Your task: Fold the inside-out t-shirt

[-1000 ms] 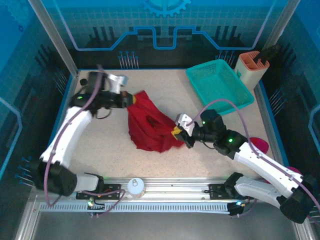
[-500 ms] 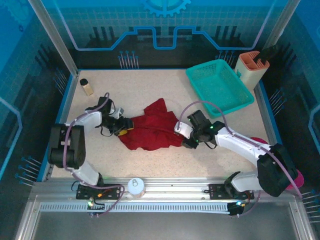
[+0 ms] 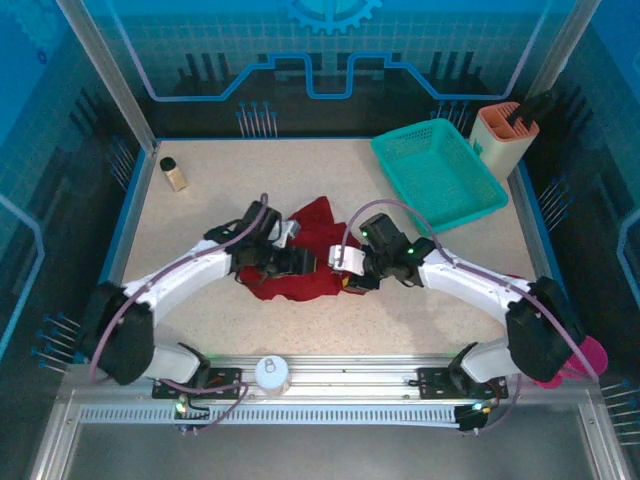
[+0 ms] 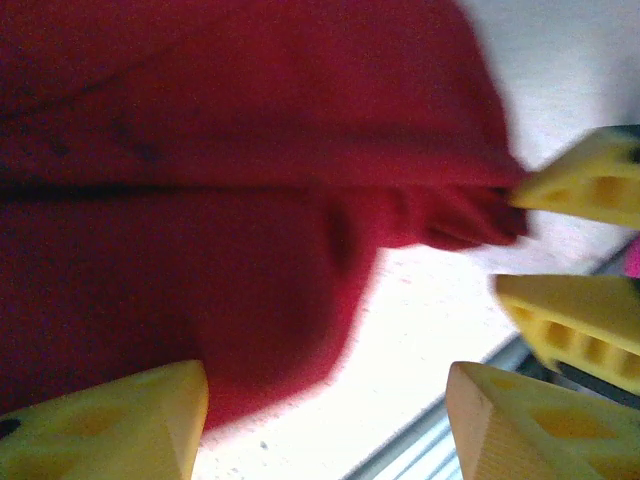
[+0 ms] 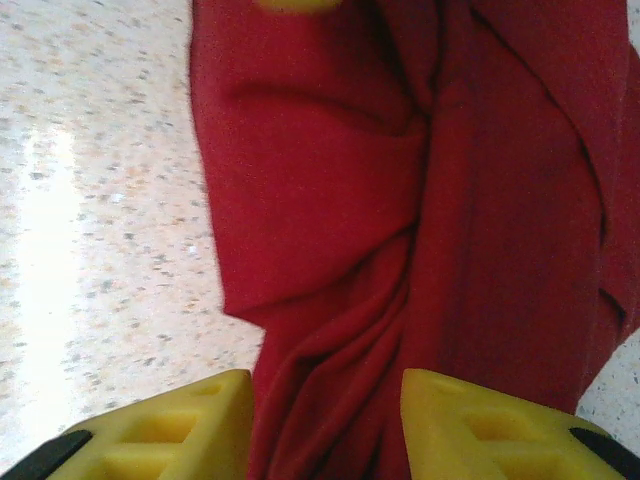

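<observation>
Speckled beige counter (image 3: 200, 220) is carrying one plain dark red cloth t-shirt (image 3: 318, 222), which is lying crumpled at its centre, well apart from a teal plastic mesh basket (image 3: 440, 175) at far right. Left pincer (image 4: 325, 385) and right pincer (image 5: 325, 380) are standing open over the cloth, gripping nothing.

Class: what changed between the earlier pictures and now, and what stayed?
The left pincer and right pincer released the dark red cloth t-shirt and moved inward over it, open. The shirt sank from held-up to a heap on the table. The teal plastic mesh basket stayed put.
</observation>
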You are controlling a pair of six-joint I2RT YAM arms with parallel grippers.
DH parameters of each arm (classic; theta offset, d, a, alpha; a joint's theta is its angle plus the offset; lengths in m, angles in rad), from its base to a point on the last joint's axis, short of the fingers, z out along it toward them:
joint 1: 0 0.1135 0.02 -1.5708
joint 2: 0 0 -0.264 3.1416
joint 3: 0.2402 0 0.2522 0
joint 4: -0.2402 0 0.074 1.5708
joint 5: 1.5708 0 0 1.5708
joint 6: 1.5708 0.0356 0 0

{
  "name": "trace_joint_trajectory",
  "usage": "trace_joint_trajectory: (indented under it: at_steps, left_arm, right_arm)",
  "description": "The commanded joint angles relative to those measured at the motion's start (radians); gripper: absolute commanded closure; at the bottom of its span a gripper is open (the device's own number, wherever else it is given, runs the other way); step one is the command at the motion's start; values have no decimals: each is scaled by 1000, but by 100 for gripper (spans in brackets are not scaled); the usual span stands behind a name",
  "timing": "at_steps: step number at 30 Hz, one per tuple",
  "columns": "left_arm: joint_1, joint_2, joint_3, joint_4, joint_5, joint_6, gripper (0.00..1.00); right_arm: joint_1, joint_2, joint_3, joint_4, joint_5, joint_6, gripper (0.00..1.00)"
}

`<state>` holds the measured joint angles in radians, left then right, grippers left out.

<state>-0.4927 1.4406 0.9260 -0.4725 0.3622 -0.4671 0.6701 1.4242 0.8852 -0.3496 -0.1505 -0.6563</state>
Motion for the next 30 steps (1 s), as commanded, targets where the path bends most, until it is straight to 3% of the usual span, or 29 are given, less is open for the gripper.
trace_joint_trajectory:
  at_steps: [1,3,4,7,10,11,14,17,19,21,23,27,30]
  left_arm:
    - [-21,82,17,79,-141,-93,34]
    - [-20,128,38,89,-185,-101,36]
    - [-19,149,54,85,-203,-100,41]
    - [-15,155,76,69,-239,-73,82]
    - [-10,96,71,45,-226,-1,100]
    - [-5,67,70,29,-218,29,100]
    - [29,-46,66,-7,-136,153,100]
    - [106,-147,102,-87,-60,250,100]
    - [180,-219,81,-83,-10,262,100]
    - [277,-279,15,-36,57,232,100]
    - [334,-305,-64,-27,54,208,100]
    - [336,-263,-190,17,46,171,100]
    - [333,-234,-288,115,78,126,95]
  right_arm:
    - [-18,50,0,139,47,-6,56]
    - [-19,90,-25,177,68,-10,57]
    - [-18,109,-26,192,78,-9,60]
    - [-17,130,-36,199,84,-8,72]
    - [-15,117,-46,193,89,-11,91]
    - [-17,104,-42,181,97,-11,100]
    - [-52,12,-33,172,53,59,100]
    - [-182,-127,-11,164,-117,229,100]
    - [-258,-175,-11,145,-151,306,100]
    - [-319,-185,19,90,-132,341,100]
    - [-334,-155,0,64,-50,345,100]
    - [-301,-82,-67,68,-13,385,100]
    - [-255,-54,-115,124,39,404,86]
